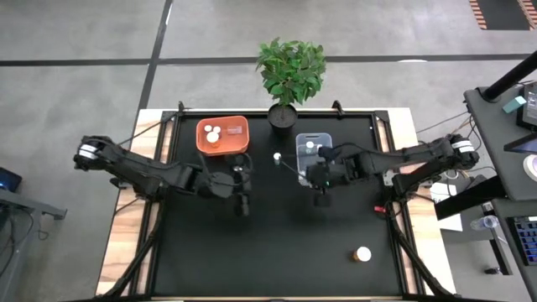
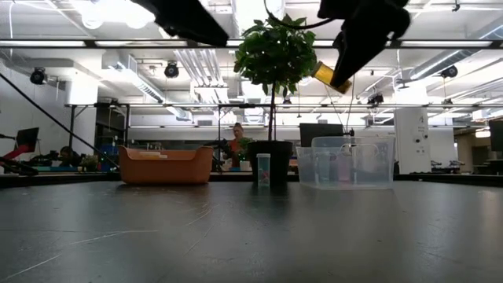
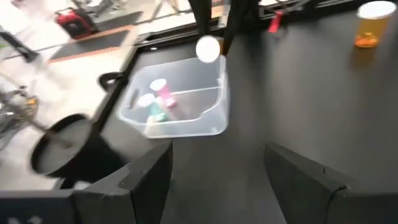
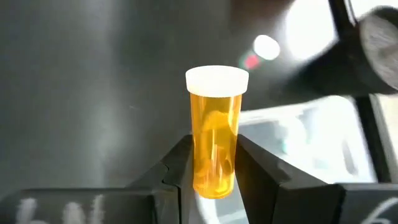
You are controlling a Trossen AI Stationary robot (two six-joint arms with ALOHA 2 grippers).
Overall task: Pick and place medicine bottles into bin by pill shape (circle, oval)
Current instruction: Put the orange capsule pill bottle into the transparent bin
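Right wrist view shows your right gripper (image 4: 214, 163) clamped on an amber bottle (image 4: 216, 127), raised beside the clear bin (image 1: 314, 149) for dropping. Beyond the clear bin, your left gripper (image 1: 242, 190) hangs wide open, empty, near the orange bin (image 1: 222, 135).

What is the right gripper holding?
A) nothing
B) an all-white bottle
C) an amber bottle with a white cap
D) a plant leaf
C: in the right wrist view the right gripper has its fingers clamped on an amber pill bottle with a white cap.
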